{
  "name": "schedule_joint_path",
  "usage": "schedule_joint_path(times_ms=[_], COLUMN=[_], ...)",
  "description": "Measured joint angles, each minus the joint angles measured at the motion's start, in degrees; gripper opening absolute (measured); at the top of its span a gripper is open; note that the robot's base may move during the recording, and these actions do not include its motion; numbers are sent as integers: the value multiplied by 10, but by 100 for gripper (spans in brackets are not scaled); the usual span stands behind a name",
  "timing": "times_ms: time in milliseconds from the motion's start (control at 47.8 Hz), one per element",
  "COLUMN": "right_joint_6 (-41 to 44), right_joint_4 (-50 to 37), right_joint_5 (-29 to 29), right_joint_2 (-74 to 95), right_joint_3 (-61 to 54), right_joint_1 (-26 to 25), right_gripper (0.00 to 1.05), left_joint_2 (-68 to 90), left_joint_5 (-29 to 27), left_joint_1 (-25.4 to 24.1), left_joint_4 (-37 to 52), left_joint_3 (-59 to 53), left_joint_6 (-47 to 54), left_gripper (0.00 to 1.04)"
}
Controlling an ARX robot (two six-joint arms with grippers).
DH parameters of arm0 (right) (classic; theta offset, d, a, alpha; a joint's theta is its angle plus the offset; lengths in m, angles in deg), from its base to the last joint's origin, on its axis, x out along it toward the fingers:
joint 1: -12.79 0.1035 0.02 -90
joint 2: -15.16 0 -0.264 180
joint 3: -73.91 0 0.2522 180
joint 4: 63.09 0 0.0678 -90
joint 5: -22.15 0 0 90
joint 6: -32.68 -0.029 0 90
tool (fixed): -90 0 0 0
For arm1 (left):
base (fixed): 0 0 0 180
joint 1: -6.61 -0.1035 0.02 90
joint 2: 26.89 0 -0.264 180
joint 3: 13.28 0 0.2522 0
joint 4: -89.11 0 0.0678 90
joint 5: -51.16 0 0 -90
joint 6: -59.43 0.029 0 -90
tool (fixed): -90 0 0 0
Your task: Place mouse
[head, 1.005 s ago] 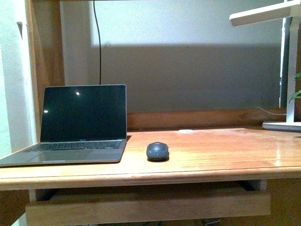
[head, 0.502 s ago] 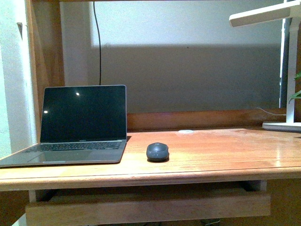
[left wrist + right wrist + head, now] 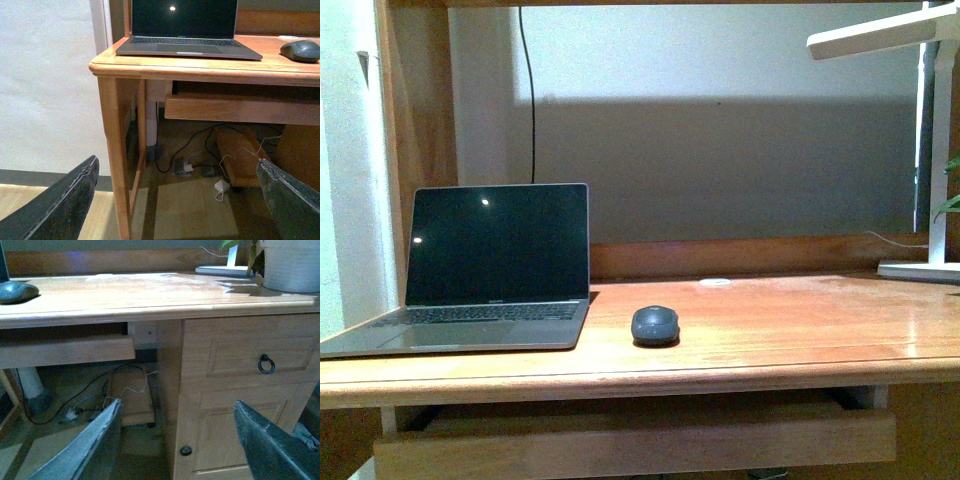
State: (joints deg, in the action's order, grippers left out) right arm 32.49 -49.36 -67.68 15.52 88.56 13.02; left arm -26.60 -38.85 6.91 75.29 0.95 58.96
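Observation:
The mouse [image 3: 655,325], small, dark grey and oval, lies on the wooden desk [image 3: 800,330] just right of the open laptop [image 3: 490,268]. It also shows in the left wrist view as the mouse [image 3: 300,50] and in the right wrist view as the mouse [image 3: 16,291]. Neither arm appears in the front view. My left gripper [image 3: 180,200] hangs open below the desk's level, in front of its left leg, holding nothing. My right gripper [image 3: 177,440] is open and empty too, low in front of the desk's drawer cabinet.
A white desk lamp [image 3: 920,150] stands at the back right, and a pale plant pot [image 3: 290,265] sits on the desk's right end. A small white disc [image 3: 715,282] lies near the back rail. Under the desk are a keyboard tray [image 3: 240,107], cables and a drawer [image 3: 250,350].
The front view has shifted slightly, so the desk's things sit a few pixels lower. The mouse and laptop have not moved on the desk.

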Motion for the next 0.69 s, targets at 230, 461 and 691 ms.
schedule_joint_path(times_ms=[230,461,691], right_joint_6=[0,0,0], right_joint_4=[0,0,0], right_joint_5=[0,0,0], right_joint_2=[0,0,0], right_joint_3=[0,0,0], right_joint_1=[0,0,0], right_gripper=[97,97,97], left_joint_2=[0,0,0], left_joint_5=[0,0,0], left_joint_1=[0,0,0], left_joint_4=[0,0,0], left_joint_3=[0,0,0], left_joint_6=[0,0,0], left_gripper=[97,97,97])
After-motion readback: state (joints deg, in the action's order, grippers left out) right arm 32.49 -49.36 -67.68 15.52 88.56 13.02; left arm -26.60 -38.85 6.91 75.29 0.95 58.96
